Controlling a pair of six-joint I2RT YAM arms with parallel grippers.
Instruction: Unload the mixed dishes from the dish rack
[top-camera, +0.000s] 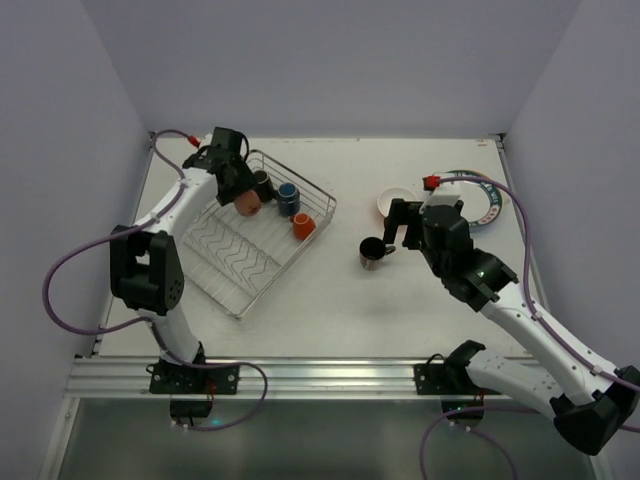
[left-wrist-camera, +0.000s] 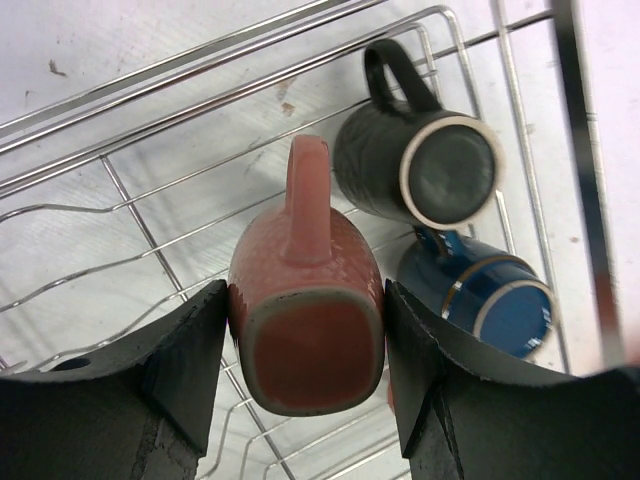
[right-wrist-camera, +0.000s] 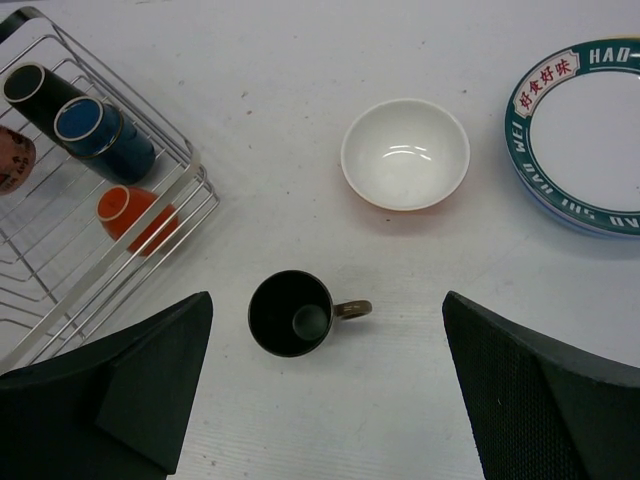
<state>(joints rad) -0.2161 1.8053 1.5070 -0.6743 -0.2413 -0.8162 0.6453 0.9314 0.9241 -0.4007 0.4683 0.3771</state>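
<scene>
The left arm is reaching over to the rack's 12 o'clock end, wrist tipping down. The left gripper is clasping the pink mug, one finger pressing each side, with the handle facing toward the wrist camera. At the pink mug's 1 o'clock the black mug is standing upside down. The blue mug is standing just beside it at 3 o'clock, and the orange mug is sitting further along the rack's rim.

The right arm is stretching toward the middle of the table. The right gripper is hanging wide and holding nothing above the upright brown mug. The bowl is standing at that mug's 1 o'clock, and the stacked plates are lying at the bowl's 3 o'clock.

The top plate's green rim is showing "HAO" and "WEI", plus Chinese characters on a red banner
</scene>
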